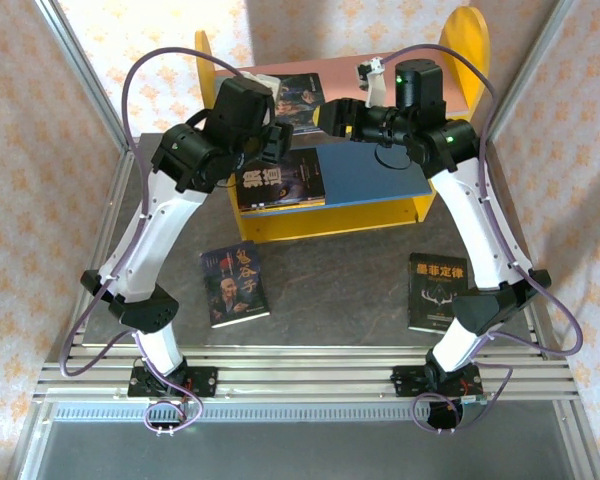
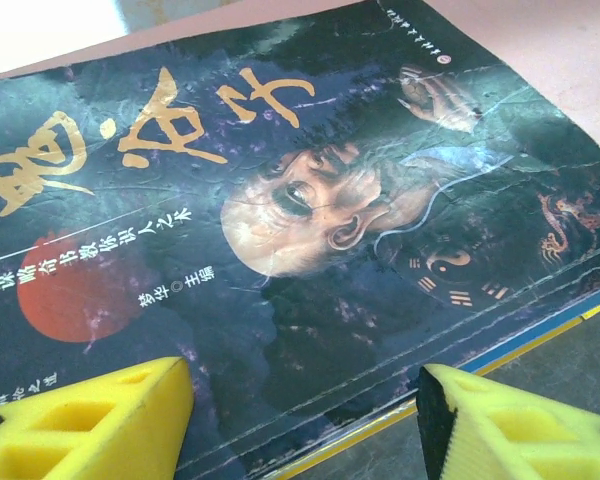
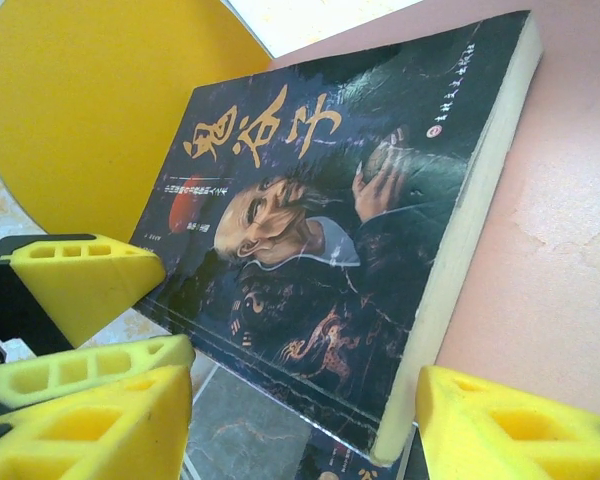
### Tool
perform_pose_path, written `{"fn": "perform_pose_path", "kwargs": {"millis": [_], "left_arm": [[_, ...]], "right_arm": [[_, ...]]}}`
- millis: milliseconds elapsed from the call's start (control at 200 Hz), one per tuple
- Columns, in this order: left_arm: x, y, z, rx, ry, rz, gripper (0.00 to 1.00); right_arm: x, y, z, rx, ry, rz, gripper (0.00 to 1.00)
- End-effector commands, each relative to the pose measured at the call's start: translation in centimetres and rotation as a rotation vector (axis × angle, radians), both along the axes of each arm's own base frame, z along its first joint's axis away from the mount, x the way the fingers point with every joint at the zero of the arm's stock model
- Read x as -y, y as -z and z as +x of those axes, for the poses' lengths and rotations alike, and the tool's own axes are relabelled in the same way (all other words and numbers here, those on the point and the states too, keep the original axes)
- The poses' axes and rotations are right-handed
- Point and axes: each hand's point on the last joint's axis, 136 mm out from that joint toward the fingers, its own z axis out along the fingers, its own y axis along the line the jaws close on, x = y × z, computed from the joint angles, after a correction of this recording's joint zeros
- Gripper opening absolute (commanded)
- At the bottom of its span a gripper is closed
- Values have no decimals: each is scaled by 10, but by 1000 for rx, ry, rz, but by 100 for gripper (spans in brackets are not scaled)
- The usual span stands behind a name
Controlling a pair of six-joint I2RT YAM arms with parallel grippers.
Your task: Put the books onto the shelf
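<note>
1. Book in work. The upper-board book [image 1: 302, 98] has a dark cover with gold characters and an old man's face. It lies flat, face up, on the pink upper board [image 1: 345, 82] of the shelf [image 1: 320, 222]. In the right wrist view its near corner overhangs the board's front edge, and the rest of it rests on the board.

2. Other books. The lower-board book [image 1: 278, 182] lies flat on the blue lower board [image 1: 370, 180], toward the left arm's side. Whether it tops a stack cannot be told. The left table book [image 1: 235, 285] and the right table book [image 1: 437, 291] lie face up on the table [image 1: 330, 300], in front of the shelf and well apart from each other.

3. Grippers. The left gripper [image 2: 302, 370] hangs at the near edge of the upper-board book. Its yellow fingers are spread and nothing is clamped. The right gripper [image 3: 305, 375] faces the same book from the right arm's side, fingers likewise released. The book's corner sits in the gap and is not pinched.

4. Progress. At least 2 books are on the shelf, and 2 are visibly not yet shelved. Judged state: the upper-board book is placed or nearly so, and the overhanging corner may need a push to seat it. Outstanding: clear both arms from the shelf, then pick up and shelve each table book. Roughly half of the task appears done.
</note>
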Motion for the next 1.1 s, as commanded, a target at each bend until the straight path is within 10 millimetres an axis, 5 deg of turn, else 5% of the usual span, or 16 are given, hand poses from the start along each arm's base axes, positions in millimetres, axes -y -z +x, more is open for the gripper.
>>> {"fn": "perform_pose_path", "kwargs": {"millis": [0,275,626,816,1096], "left_arm": [[-27,12,2,-39,-63,57,62],[-25,-8,-4,13,-35,-8,64],[-59,-67,-60,195,-53,-179,65],[-98,-55,-86,229,-164,-139,67],[-118,-37,-88,190,-218,-77,68]], "right_arm": [[-5,6,3,-18,-13,10,61],[6,5,9,-1,60,-20,61],[22,0,-4,62,136,-58,61],[6,5,-17,78,108,-86,61],[-42,8,-32,89,19,-69,60]]}}
